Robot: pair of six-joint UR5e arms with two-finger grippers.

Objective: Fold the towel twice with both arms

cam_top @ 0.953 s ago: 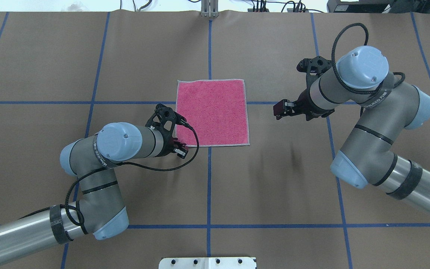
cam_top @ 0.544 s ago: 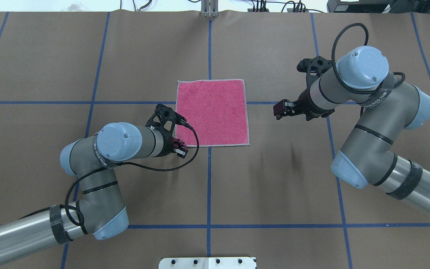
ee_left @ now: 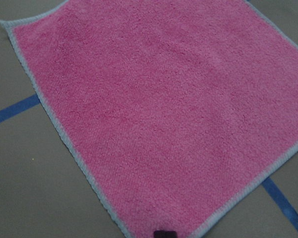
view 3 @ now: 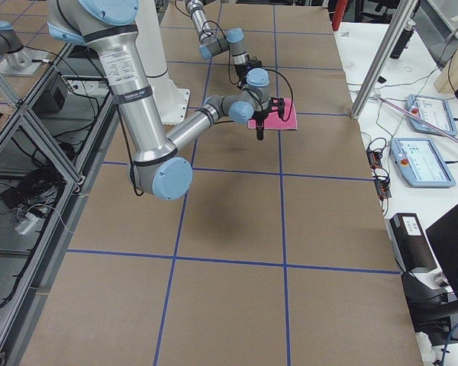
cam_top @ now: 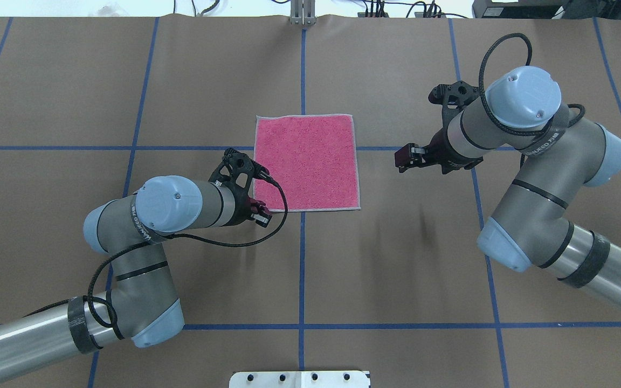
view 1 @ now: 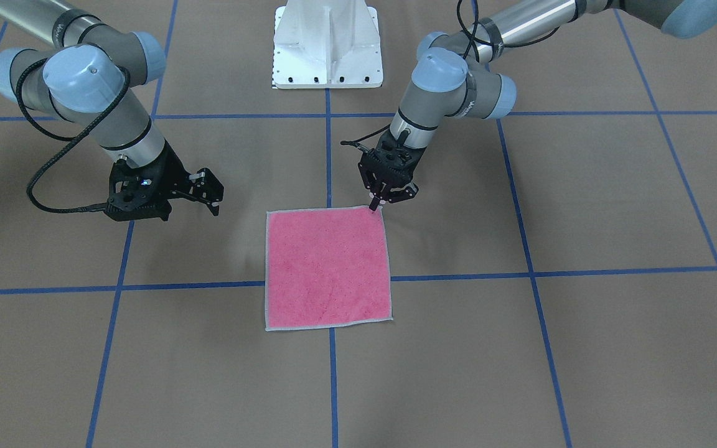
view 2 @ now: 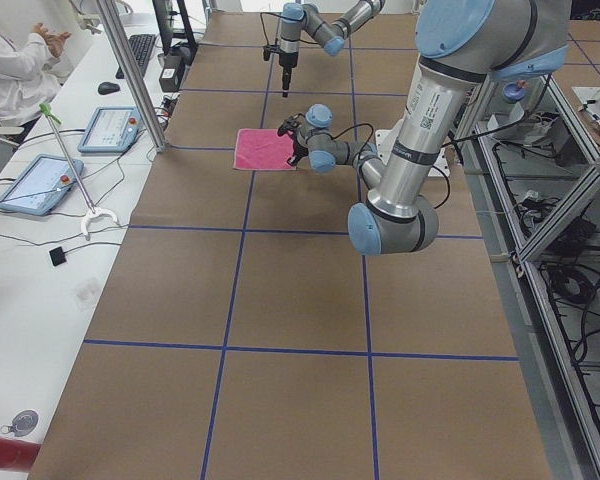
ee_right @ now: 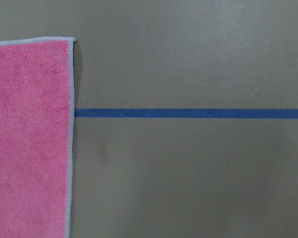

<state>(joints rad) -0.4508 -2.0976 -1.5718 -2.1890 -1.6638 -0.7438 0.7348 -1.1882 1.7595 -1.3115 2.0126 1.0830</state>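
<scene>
Your left pincer (cam_top: 262, 216) is clenched on the near left corner of the towel (cam_top: 305, 161). The towel lies flat, pink face up, mid desk (cam_top: 397, 269), over a crossing of blue tape (cam_top: 302, 269). Your right pincer (cam_top: 403, 158) hangs released, fingers spread, beside the towel's right edge, not touching it.
</scene>
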